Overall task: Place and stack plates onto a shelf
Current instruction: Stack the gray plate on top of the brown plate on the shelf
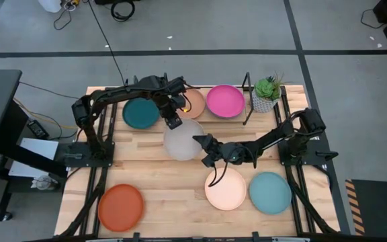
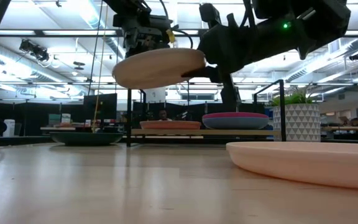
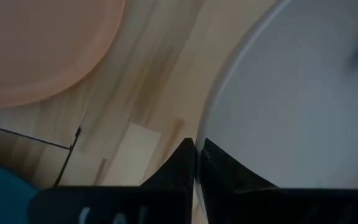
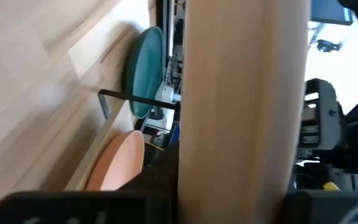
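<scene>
Cream plate (image 2: 303, 160) foreground; both claws gripping grey plate (image 1: 182, 142) aloft.

Plates in many colours on a pale wood table (image 1: 160, 181)

Far side: a dark teal plate (image 1: 140, 113), a peach-tan plate (image 1: 193, 104) and a magenta plate (image 1: 225, 101) on a blue-grey one, with a green plant (image 1: 269, 87) in a white pot (image 2: 300, 122) patterned with grey triangles. Middle: a grey plate (image 1: 182, 142). Near side: an orange plate (image 1: 121, 206), a cream plate (image 1: 226, 189) and a light teal plate (image 1: 270, 192). The arms and rack (image 1: 247, 101) are black.

plates (image 1: 183, 142) – 8 | shelf (image 1: 247, 86) – 1 | plant (image 1: 267, 93) – 1 | arms – 2
</scene>
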Tool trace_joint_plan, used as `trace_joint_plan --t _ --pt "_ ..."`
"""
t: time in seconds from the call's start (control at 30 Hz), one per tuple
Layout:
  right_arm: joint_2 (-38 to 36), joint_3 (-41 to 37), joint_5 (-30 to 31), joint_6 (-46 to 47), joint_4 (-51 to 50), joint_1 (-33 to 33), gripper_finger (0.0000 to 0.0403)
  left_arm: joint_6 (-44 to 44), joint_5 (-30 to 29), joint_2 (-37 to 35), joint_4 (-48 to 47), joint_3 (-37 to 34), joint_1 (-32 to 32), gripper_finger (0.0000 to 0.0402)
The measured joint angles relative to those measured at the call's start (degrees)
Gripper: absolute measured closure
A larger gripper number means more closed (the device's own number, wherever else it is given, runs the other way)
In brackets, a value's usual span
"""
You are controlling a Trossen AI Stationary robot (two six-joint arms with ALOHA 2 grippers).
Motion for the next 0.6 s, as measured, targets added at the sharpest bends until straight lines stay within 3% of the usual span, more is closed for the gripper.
trace_joint_plan --t 0.17,0.33,0.5,0.6 --pt "0.11 -0.15 1.69 0.48 -1.36 0.02 0.0340 1.94 0.34 -0.02 1.06 0.00 -0.02 0.0377" --pt "0.08 -0.13 4.99 1.30 -1.43 0.22 0.0337 4.47 0.27 -0.26 2.33 1.39 -0.04 0.0343" --pt "-0.11 -0.02 10.20 1.15 -0.91 1.82 0.0341 6.51 -0.07 -0.24 2.36 7.47 -0.09 0.0299" --pt "-0.11 -0.02 13.45 0.58 -1.00 3.23 0.0343 8.21 -3.63 -0.24 2.29 11.81 -0.62 0.0273"
